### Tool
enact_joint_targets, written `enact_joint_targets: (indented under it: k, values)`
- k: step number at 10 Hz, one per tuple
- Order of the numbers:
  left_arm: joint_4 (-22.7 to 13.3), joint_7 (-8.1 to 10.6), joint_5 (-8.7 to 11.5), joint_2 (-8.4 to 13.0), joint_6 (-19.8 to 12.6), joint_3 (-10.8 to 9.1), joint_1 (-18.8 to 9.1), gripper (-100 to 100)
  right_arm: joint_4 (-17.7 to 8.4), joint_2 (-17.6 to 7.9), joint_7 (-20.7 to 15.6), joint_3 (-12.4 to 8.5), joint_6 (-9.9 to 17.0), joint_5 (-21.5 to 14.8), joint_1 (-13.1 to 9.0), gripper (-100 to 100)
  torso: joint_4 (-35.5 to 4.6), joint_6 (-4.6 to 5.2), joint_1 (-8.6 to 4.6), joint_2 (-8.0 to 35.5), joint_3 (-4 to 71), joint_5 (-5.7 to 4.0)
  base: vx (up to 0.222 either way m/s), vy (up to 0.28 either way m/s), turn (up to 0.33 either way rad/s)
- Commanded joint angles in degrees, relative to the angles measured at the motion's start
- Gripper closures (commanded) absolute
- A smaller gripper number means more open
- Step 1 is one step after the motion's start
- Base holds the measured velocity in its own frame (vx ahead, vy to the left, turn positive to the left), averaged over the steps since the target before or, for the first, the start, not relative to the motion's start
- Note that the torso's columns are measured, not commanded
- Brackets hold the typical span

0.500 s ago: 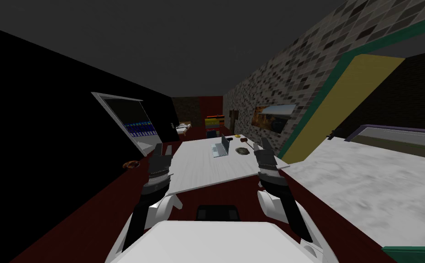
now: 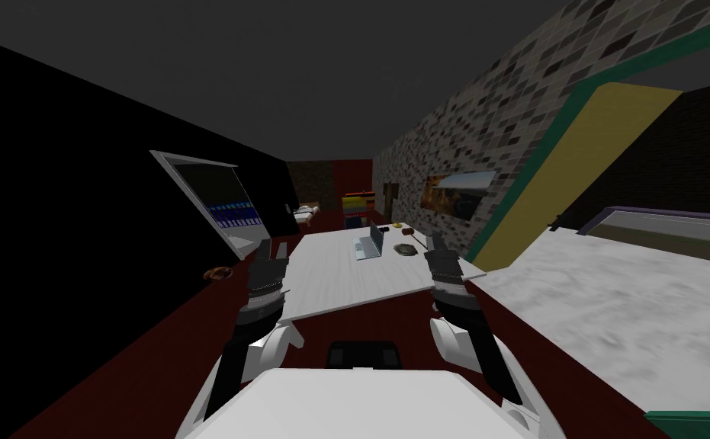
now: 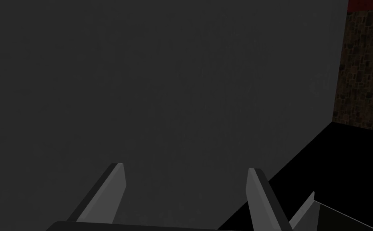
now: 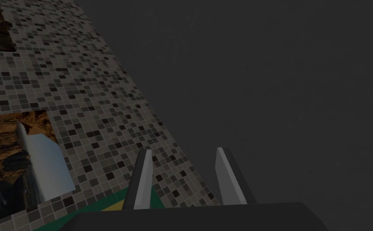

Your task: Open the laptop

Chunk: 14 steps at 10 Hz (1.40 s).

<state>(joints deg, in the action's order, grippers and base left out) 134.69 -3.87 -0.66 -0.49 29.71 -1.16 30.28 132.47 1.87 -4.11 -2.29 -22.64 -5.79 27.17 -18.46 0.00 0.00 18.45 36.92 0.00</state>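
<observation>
Gripping nothing with either claw. Holding the left gripper with its blades spread wide on bare air, and the right gripper with blades parted somewhat less, likewise empty. Keeping both raised on upright forearms, flanking the near end of the white table, pointed up and away from the work (a carrying posture by the look of it, tucked in to clear the table edge during travel).

Judging this as the approach, not yet the reach. Finding the laptop well down the table toward its far end, well apart from both grippers and on the side toward the tiled wall, with a dark roundish thing just beside it. Reading the lid as already lifted off the base at some angle; too small to tell how far, or whether more opening is wanted.

Expecting a drive along the table first, to bring the laptop within reach, probably of the right arm, given the laptop's lean toward that side. Leaving the blades parted makes sense: ready to slip one under the lid's front edge or press against its back.

Guessing at the main hazard: shoving a light machine along a smooth top instead of turning the lid on its hinge, and nudging the dark neighbour on the way.
</observation>
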Motion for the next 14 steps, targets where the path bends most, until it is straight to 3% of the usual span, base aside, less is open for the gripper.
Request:
enact_joint_targets:
  k: [1, 4, 5, 7, 14]
  values:
    - [0.0, 0.00, 0.0, 0.0, 0.0, 0.00, 0.0, 0, 0.0, 0.0, 0.0, 0.0, 0.0, 0.0, 0.0, 0, -4.2, 0.00, 0.00, 4.2, 8.4, 0.00, 0.000, 0.000, 0.000]
    - [0.0, 0.00, 0.0, 0.0, 0.0, 0.00, 0.0, 0, 0.0, 0.0, 0.0, 0.0, 0.0, 0.0, 0.0, 0, -16.9, 0.00, 0.00, 16.9, 33.8, 0.00, 0.000, 0.000, 0.000]
    - [0.0, 0.00, 0.0, 0.0, 0.0, 0.00, 0.0, 0, -0.6, -2.4, -0.2, -0.1, 0.4, -0.5, -0.1, -100, -21.1, 0.00, 0.00, 21.2, 42.3, 0.00, -0.032, -0.017, 0.062]
    - [0.0, 0.00, 0.0, 0.0, 0.0, 0.00, 0.0, 0, -1.8, -5.8, -0.7, -0.5, 1.4, -1.8, -0.3, -100, -23.6, 0.00, -0.08, 23.8, 47.2, -0.02, -0.078, -0.034, 0.072]
    - [0.0, 0.00, 0.0, 0.0, 0.0, 0.00, 0.0, 0, -10.3, -14.9, -4.1, -2.8, 8.3, -10.4, -1.1, -100, -23.8, 0.01, 0.01, 23.8, 47.7, 0.00, -0.079, -0.060, 0.141]
